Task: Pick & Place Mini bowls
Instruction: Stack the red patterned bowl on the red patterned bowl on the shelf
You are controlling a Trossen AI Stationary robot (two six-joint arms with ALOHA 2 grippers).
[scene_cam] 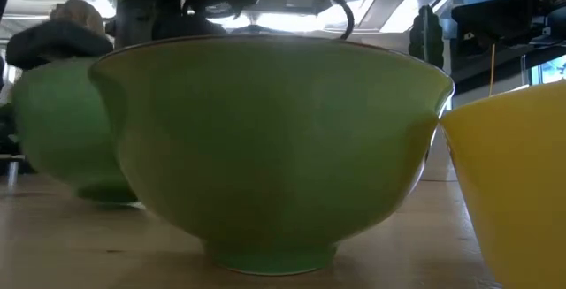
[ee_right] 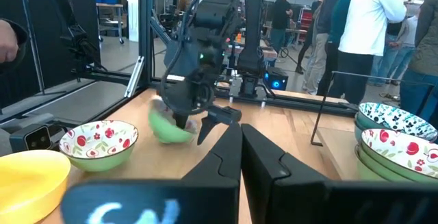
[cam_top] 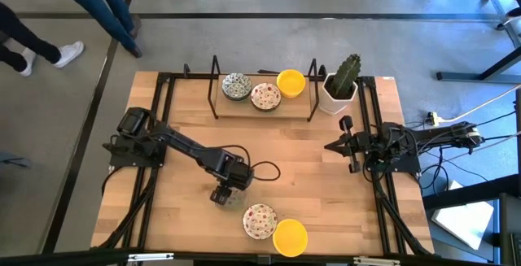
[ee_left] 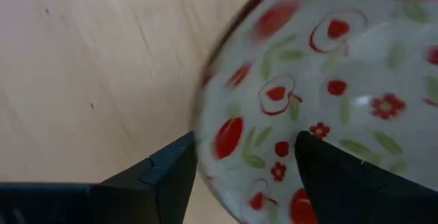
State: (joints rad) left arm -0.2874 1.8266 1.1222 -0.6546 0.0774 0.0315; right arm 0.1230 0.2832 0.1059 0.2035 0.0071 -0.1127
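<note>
1. The left gripper (ee_left: 239,166) has its jaws spread wide, straddling the rim of a small round white bowl with red and green speckles (ee_left: 321,94): one finger outside the rim, the other over the inside. Whether they touch it I cannot tell.
2. In the right wrist view a green-bottomed bowl stands tilted at those jaws, on the wooden table (cam_top: 309,160).
3. Near the front edge sit a second speckled bowl (cam_top: 260,220) and, touching it, a plain yellow bowl (cam_top: 290,237).
4. Several more bowls (cam_top: 265,96) wait on the rack at the back.
5. The right gripper (ee_right: 241,157) rests closed and empty at its side, well apart; the left is far nearer.
6. The low view is filled by bowl walls.
</note>
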